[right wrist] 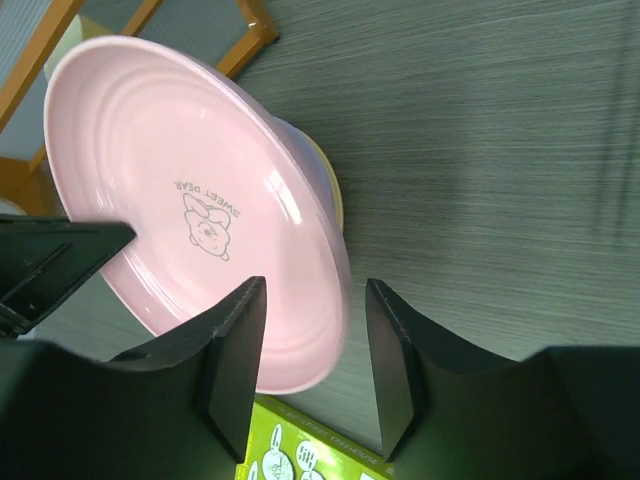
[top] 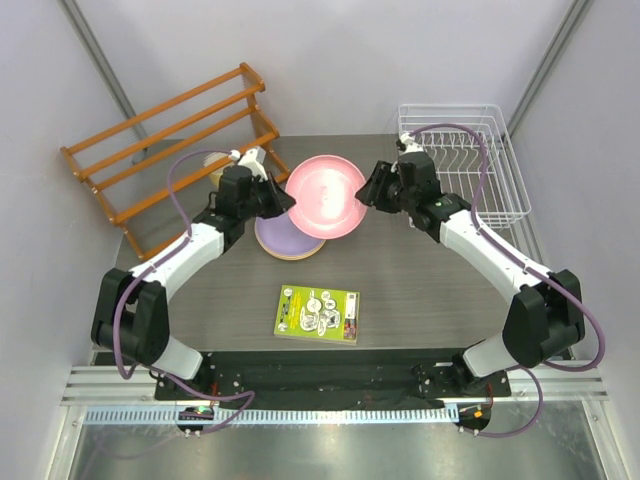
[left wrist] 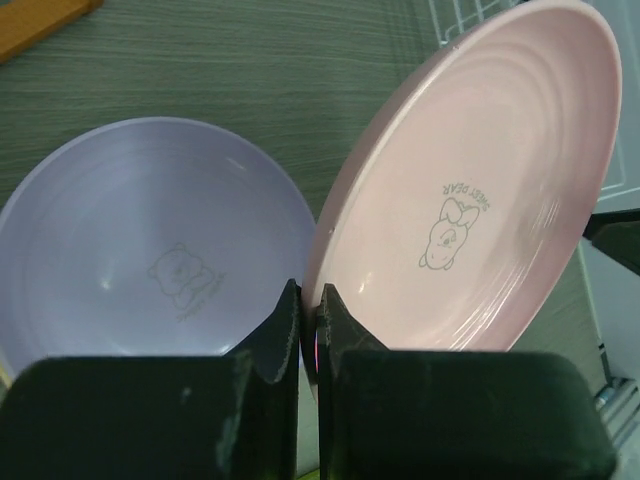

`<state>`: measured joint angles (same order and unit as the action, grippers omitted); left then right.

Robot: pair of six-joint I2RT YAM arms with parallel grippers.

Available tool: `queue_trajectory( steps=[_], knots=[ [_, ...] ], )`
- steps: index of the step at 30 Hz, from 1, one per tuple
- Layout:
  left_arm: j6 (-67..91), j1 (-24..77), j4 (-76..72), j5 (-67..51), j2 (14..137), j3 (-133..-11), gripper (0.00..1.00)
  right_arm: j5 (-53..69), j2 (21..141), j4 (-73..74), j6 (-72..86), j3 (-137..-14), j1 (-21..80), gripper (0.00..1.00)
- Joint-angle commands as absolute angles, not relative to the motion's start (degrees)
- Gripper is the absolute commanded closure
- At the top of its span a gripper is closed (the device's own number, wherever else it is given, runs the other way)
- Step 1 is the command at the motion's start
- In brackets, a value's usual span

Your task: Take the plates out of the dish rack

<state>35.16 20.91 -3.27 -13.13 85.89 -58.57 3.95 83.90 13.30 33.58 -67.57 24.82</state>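
The pink plate hangs tilted above the table between both grippers. My left gripper is shut on its left rim, which shows clamped between the jaws in the left wrist view. My right gripper is open at the plate's right rim. In the right wrist view that rim of the pink plate lies in the gap without being clamped. The lilac plate lies on the orange-yellow plate on the table below. The white dish rack stands at the back right with no plates in it.
A green-and-yellow booklet lies at the middle front of the table. An orange-brown wooden slatted rack stands at the back left. Grey walls close in on both sides.
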Motion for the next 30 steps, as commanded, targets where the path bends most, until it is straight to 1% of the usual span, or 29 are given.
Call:
queue_trajectory(
  steps=[1, 2, 3, 4, 13, 20, 30],
  knots=[
    [31.6, 20.8, -0.4, -7.4, 86.1, -59.1, 1.0, -2.0, 81.3, 12.4, 31.6, -69.7, 24.9, 0.49],
    [31.3, 20.8, -0.2, -7.0, 86.2, -59.0, 1.0, -2.6, 81.0, 12.9, 30.9, -69.8, 24.8, 0.48],
    [31.1, 20.8, -0.2, -6.0, 86.2, -59.0, 1.0, -3.2, 80.9, 13.4, 30.4, -69.9, 24.6, 0.43],
    [30.8, 20.8, 1.4, -5.4, 86.5, -59.1, 1.0, -4.5, 80.9, 14.2, 30.1, -69.9, 24.5, 0.43],
    [31.6, 18.1, 6.0, -3.2, 88.1, -59.3, 1.0, -5.7, 81.4, 15.9, 28.5, -68.6, 23.7, 0.42],
    [31.6, 15.4, 6.0, -1.5, 87.4, -57.7, 1.0, -4.8, 82.9, 16.0, 28.4, -68.2, 23.6, 0.42],
    [31.6, 14.0, 6.6, -3.4, 89.4, -57.4, 1.0, -4.7, 83.9, 16.0, 28.0, -68.1, 23.4, 0.42]
  ],
)
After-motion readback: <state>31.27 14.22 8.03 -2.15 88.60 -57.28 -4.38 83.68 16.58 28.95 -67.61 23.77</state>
